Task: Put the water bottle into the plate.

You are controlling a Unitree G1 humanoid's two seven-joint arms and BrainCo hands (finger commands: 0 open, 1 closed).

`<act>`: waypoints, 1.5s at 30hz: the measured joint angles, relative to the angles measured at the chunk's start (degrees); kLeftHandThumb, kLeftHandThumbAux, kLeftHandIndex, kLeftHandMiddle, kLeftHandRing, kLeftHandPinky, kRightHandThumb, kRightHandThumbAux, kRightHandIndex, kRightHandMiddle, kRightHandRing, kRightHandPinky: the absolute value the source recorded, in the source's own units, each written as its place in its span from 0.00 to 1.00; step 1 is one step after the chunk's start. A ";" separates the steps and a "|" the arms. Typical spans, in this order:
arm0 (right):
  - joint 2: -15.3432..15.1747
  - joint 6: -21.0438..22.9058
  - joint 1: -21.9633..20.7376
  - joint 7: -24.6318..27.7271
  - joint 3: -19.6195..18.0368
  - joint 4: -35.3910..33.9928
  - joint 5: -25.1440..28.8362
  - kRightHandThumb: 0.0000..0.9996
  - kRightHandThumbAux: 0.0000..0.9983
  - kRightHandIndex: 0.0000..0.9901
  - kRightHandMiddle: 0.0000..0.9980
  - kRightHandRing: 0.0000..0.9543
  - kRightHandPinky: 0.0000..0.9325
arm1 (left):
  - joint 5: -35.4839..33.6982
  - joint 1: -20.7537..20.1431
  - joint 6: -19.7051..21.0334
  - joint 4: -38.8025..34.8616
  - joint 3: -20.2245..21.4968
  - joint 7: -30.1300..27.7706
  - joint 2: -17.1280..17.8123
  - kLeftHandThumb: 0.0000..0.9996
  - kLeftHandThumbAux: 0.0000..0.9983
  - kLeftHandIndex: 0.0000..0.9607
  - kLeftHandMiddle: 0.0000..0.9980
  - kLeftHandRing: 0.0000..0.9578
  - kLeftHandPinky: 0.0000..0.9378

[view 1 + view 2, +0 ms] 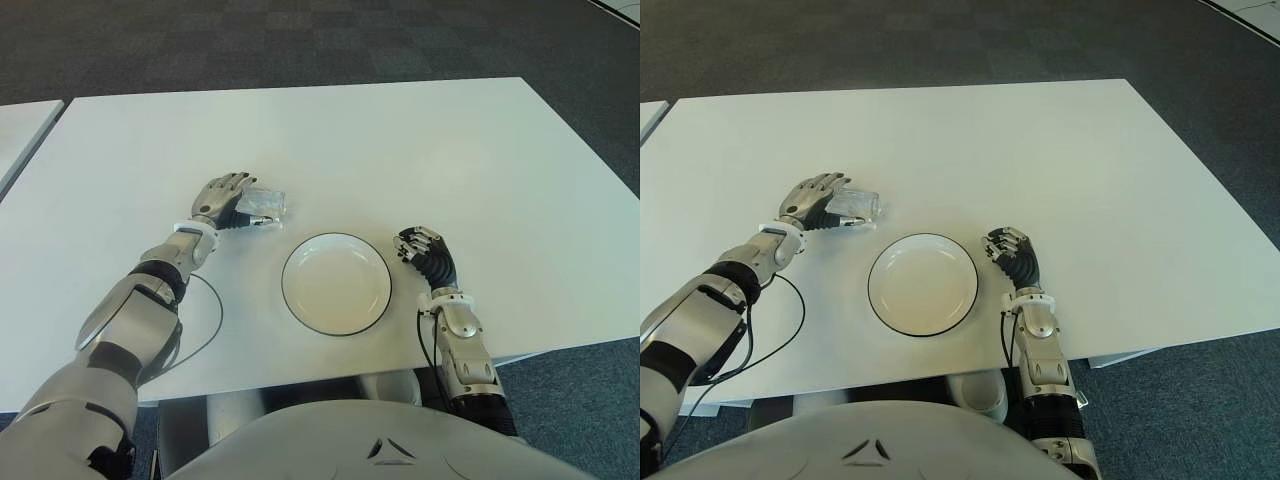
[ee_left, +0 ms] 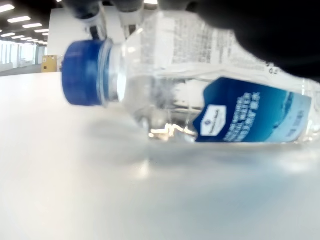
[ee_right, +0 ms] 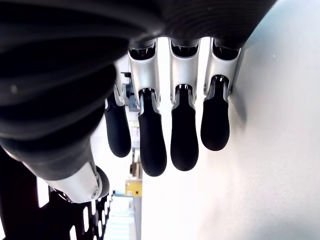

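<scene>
— Where is your water bottle (image 1: 262, 207)?
— On its side on the white table (image 1: 420, 150), left of the plate (image 1: 336, 283); your left hand (image 1: 222, 200) is open around it.
— And your right hand (image 1: 420, 248)?
— Just right of the plate, fingers loosely curled, holding nothing.

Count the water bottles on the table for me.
1. The water bottle lies on its side on the table, under the left hand, left of the plate. None seems hidden.
</scene>
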 measured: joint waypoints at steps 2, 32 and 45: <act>0.00 -0.01 0.02 -0.01 -0.03 0.00 0.00 0.70 0.73 0.43 0.59 0.62 0.65 | 0.00 -0.11 0.38 0.07 -0.05 -0.23 0.06 0.49 0.29 0.00 0.00 0.00 0.00; 0.03 1.70 0.87 -0.54 -0.67 -1.70 0.00 0.71 0.73 0.43 0.57 0.60 0.62 | 5.91 -6.73 3.49 1.56 -13.09 -6.34 2.86 0.50 0.39 0.02 0.05 0.04 0.11; 0.02 1.61 1.01 -0.46 -0.77 -1.80 0.12 0.71 0.73 0.43 0.57 0.61 0.63 | 6.12 -7.90 4.91 1.83 -15.68 -8.12 2.70 0.61 0.41 0.24 0.22 0.21 0.30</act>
